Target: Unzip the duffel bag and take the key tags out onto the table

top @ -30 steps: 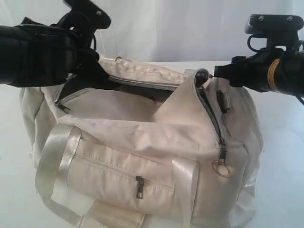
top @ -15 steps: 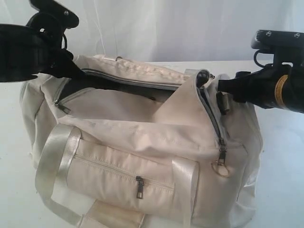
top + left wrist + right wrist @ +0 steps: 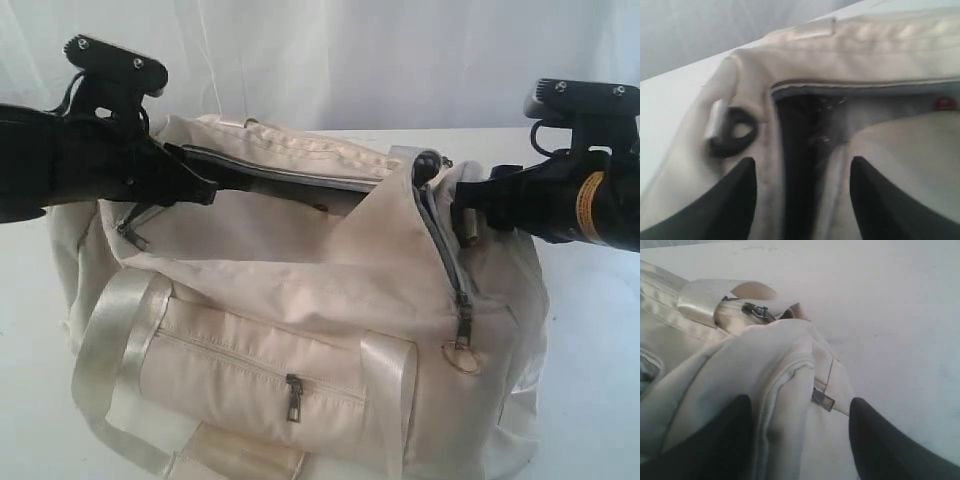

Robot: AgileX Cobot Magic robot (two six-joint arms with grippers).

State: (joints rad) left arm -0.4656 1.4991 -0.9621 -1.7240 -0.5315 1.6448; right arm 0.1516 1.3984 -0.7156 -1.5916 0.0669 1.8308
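The cream duffel bag lies on the white table with its top zipper open on a dark inside. My left gripper is open at the left end of that opening; in the left wrist view its fingers straddle the dark gap beside a dark ring. A small red spot shows inside; I cannot tell what it is. The key tags are otherwise hidden. My right gripper is open at the bag's right end, its fingers astride a fold of fabric.
A pale webbing strap loops down the bag's front left. The front pocket's zip pull hangs shut, and another pull hangs at the right end. A white curtain closes the back. Bare table lies beyond the bag's end.
My left arm drew back to the left, then came down lower with its fingers at the opening's left end. The right arm sank a little along the bag's right end.
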